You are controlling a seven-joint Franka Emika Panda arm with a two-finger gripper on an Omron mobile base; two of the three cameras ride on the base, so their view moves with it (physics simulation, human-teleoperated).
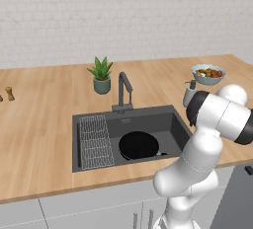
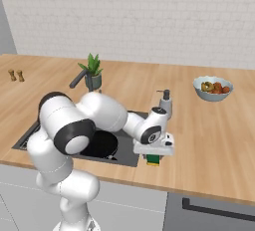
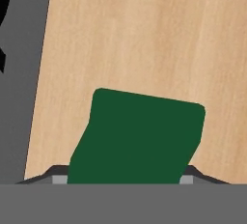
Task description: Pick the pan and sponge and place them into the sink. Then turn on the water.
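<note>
The round black frying pan (image 1: 139,145) was already set in the dark grey recessed sink (image 1: 148,119). The small green-and-yellow sponge (image 2: 153,160) was left on the wooden counter (image 2: 209,140) just beside the basin — the two-finger gripper (image 2: 153,156) was lowered over it, jaws spread either side, grip not confirmed. No stream was seen at the dark angular faucet (image 1: 123,91) — water still to be turned on.

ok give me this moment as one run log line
black round frying pan: in dark grey sink | green-and-yellow sponge: on wooden counter, between gripper fingers | faucet: no water seen

one pan (image 1: 139,145), one sponge (image 3: 137,138), one plant (image 1: 101,75), two shakers (image 2: 16,75)
</note>
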